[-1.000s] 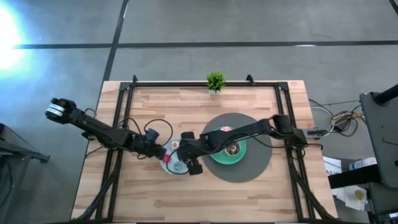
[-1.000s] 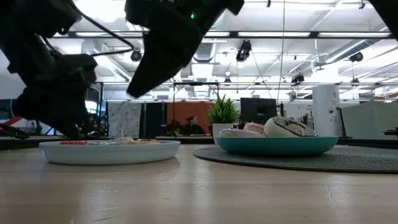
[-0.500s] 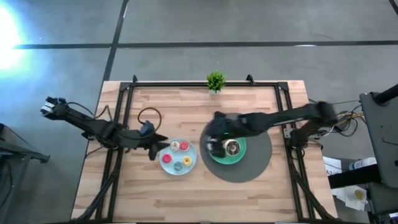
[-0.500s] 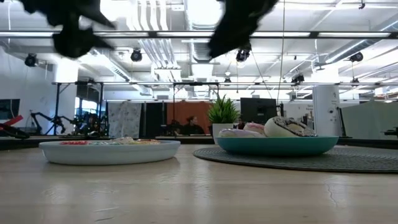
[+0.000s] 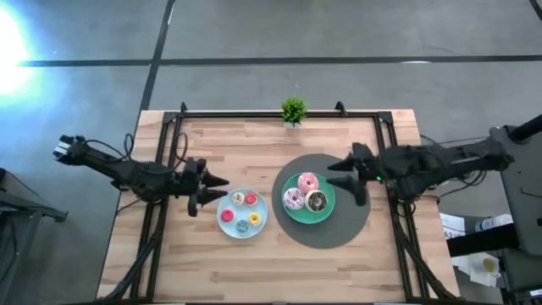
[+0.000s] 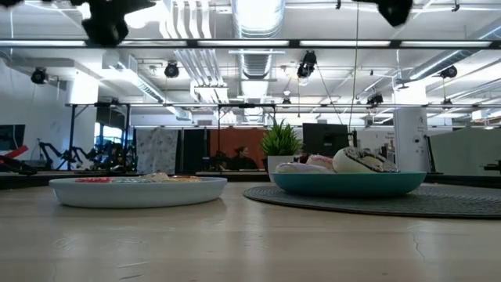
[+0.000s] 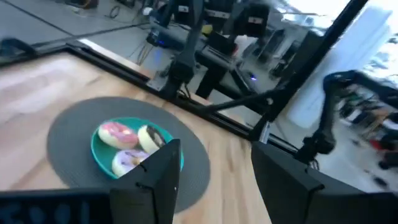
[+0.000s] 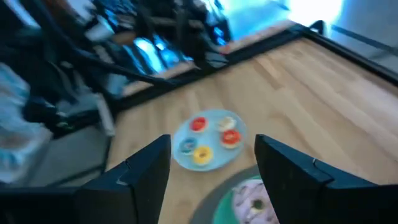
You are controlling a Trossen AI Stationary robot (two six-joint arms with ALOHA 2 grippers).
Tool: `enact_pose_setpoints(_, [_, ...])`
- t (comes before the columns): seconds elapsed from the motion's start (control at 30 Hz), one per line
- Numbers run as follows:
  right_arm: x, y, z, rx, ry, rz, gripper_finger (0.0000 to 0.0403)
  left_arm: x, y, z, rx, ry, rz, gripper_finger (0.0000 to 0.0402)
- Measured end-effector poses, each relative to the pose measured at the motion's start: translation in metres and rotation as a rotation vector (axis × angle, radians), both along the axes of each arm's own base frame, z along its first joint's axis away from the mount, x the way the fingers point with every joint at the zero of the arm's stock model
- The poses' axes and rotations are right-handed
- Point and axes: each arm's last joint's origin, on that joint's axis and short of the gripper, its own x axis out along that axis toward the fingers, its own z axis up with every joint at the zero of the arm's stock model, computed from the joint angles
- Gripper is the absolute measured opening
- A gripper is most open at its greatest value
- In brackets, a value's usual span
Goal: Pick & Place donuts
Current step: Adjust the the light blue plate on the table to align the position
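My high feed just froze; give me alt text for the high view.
Three large donuts sit on a green plate on a round grey mat; mini donuts fill a light-blue plate beside it. The left gripper and right gripper flank them, jaws open and empty.

Mini donuts (image 6: 137, 178) mostly hidden behind light-blue plate (image 6: 138, 191) rim in low view; both arms cut off at top edge.
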Motion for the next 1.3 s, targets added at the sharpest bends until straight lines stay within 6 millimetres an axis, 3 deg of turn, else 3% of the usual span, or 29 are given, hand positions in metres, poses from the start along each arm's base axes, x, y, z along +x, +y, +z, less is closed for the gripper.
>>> enact_pose_setpoints(0.17, [-0.020, 0.002, -0.051, 0.035, -0.198, 0.062, 0.0224, -0.009, 0.003, -0.039, -0.021, -0.156, -0.145, 0.0171])
enact_pose_setpoints(0.4, [-0.051, -0.011, -0.093, 0.069, -0.226, 0.003, 0.0224, -0.033, 0.022, -0.054, 0.007, -0.276, -0.061, 0.0171])
enact_pose_setpoints(0.83, [-0.088, -0.021, -0.125, 0.148, -0.430, -0.035, 0.0224, -0.067, 0.037, -0.061, -0.005, -0.263, -0.007, 0.0171])
enact_pose_setpoints(1.03, [-0.072, -0.016, -0.128, 0.267, -0.323, 0.040, 0.0224, -0.057, 0.032, -0.074, -0.160, -0.092, -0.142, 0.0171])
enact_pose_setpoints(1.2, [-0.033, -0.009, -0.105, 0.221, -0.177, 0.093, 0.0224, -0.047, 0.028, -0.065, -0.194, 0.000, -0.218, 0.0171])
enact_pose_setpoints(1.3, [-0.007, -0.006, -0.109, 0.208, 0.012, 0.072, 0.0224, -0.042, 0.026, -0.075, -0.264, 0.144, -0.239, 0.0171])
